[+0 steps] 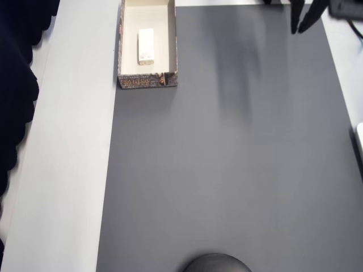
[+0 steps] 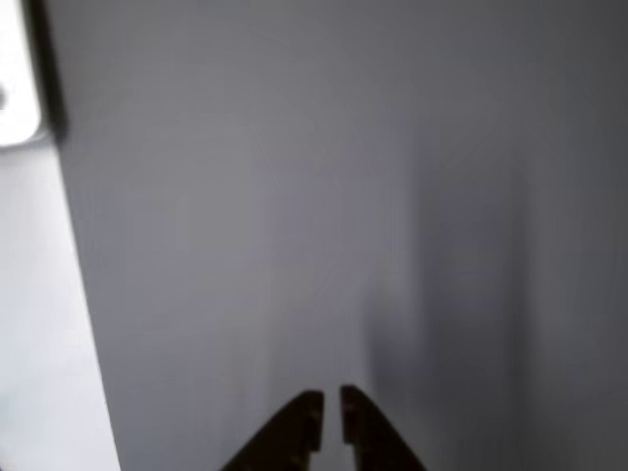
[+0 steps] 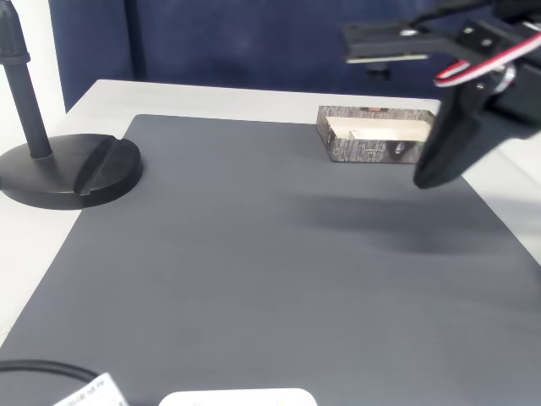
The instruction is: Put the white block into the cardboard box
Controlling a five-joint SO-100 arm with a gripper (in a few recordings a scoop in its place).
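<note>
Block placement, end stage: white block [image 1: 146, 46] lies flat inside cardboard box [image 1: 147, 81], w/ nothing touching it. Gripper [image 2: 331, 422], fingers nearly together & empty, hangs over grey mat [image 1: 227, 170], well apart from box. Task appears done; nothing evidently left.

The gripper [image 2: 332, 424] has two black, matte fingers [image 1: 295, 20] that taper to narrow, pointed tips; in the wrist view their inner edges look stepped, with small notches. In the fixed view the arm [image 3: 473, 51] is black as well, blocky above one long wedge-shaped finger. A bundle of red, white and dark cables [image 3: 482, 59] curves along its top. It is blurred there.
</note>
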